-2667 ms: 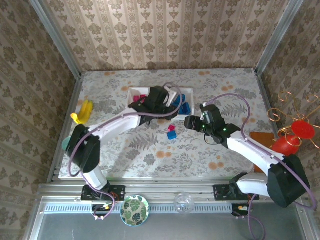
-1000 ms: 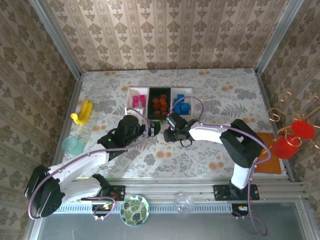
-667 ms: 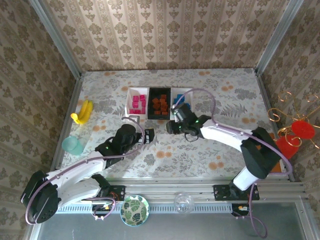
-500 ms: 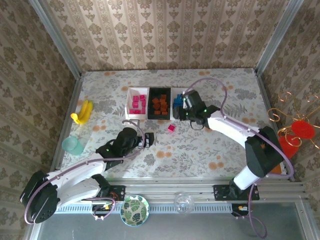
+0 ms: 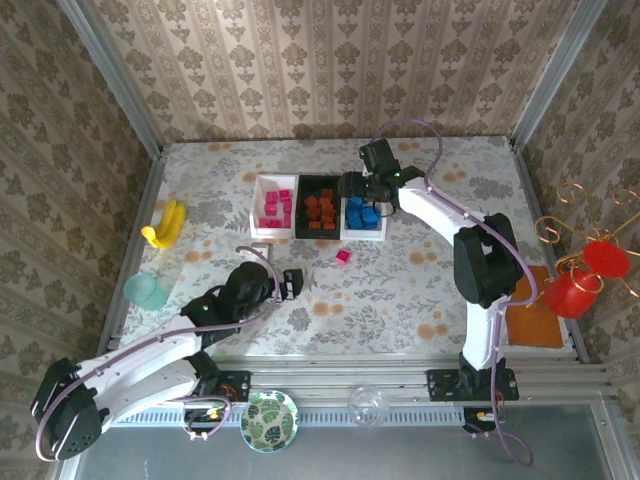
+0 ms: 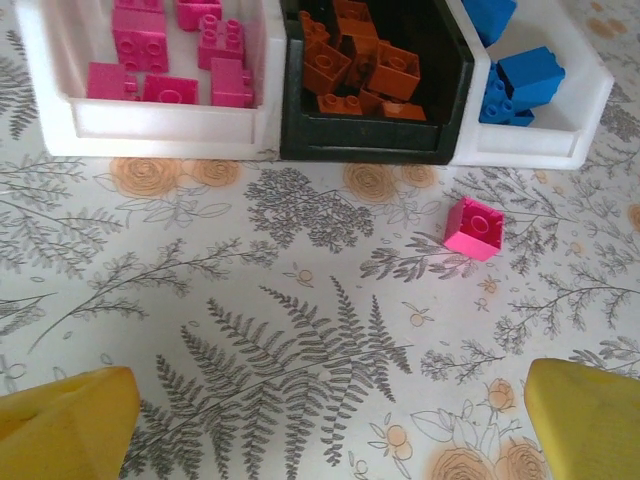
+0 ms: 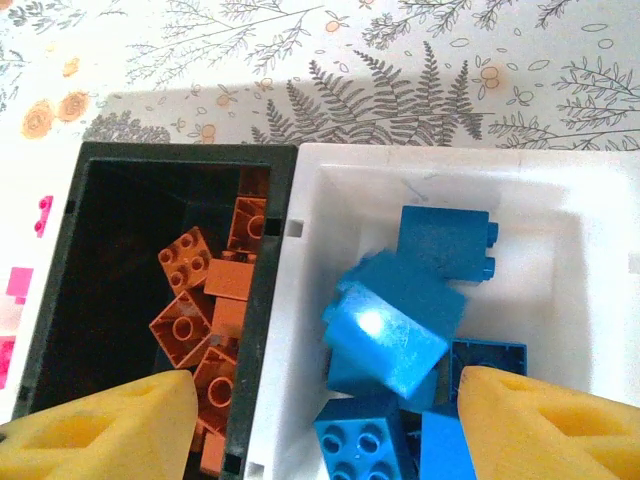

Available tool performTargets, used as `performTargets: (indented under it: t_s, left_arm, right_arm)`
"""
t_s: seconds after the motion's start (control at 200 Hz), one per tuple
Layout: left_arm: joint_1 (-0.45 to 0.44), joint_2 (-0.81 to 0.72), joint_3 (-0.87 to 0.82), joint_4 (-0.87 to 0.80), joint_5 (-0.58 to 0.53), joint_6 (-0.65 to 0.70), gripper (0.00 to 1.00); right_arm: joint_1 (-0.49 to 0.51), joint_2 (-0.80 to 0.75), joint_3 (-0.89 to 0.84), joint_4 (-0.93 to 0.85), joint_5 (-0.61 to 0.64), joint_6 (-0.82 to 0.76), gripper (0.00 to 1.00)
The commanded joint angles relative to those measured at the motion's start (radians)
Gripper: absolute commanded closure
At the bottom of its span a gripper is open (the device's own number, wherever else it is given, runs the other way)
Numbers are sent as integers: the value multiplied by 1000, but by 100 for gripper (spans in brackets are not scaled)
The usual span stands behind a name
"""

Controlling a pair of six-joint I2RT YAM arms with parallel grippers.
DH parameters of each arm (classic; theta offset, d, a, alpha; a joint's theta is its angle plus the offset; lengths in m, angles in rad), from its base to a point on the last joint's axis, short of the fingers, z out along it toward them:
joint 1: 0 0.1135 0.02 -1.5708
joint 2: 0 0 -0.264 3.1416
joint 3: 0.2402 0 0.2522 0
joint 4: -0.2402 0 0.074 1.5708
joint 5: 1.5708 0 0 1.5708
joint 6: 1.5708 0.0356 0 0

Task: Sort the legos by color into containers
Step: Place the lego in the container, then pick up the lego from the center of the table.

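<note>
Vs. 1 s back: blue brick (image 7: 395, 325) off the desk (image 6: 250, 300), no longer beside pink brick (image 6: 472, 228); pink one left alone there. R gripper (image 7: 327, 385) gone from that spot, carried out past its half-a-sec-ago position to far end of trays (image 5: 272, 235). L arm, over trays 2.7 s back, now drawn in low toward its base.

R gripper: wide open, holding nothing. One finger over black tray (image 7: 180, 153), other over blue tray (image 7: 450, 160), shared wall right below the gap. Under the gap, blue-tray side: blue brick, tipped on a corner atop other blue ones, smeared w/ blur, seemingly clear of both fingers. Below the black-tray finger: orange bricks (image 7: 190, 310), jumbled.

L gripper (image 6: 330, 385): fully open, empty, above bare desk. Ahead & to its right: pink brick, hollow underside up, roughly square so no real long axis, turned a bit off the tray edges. Further ahead: pink tray (image 6: 170, 120), black, blue in a row, touching side by side, long axes pointing away from L gripper.

R arm: stretched far fwd, forearm out & leftward, wrist beyond trays' far edge, gripper angled back down at them. L arm: elbow low & out left, forearm slanting across desk, gripper aimed at trays.
</note>
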Motion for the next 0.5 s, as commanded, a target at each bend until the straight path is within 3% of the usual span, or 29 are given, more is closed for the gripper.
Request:
performTargets:
  t_s: [0.0, 0.255, 0.335, 0.495]
  left_arm:
    - [-6, -50, 14, -86, -52, -10, 0]
    - [-5, -194, 69, -194, -134, 56, 0]
    - [-4, -214, 72, -199, -138, 66, 0]
    - [-4, -217, 71, -218, -141, 63, 0]
  right_arm:
    - [46, -106, -80, -5, 4, -27, 27]
    - [207, -330, -467, 139, 76, 5, 23]
    - [252, -319, -515, 152, 116, 12, 18]
    - [265, -202, -502, 156, 112, 30, 18]
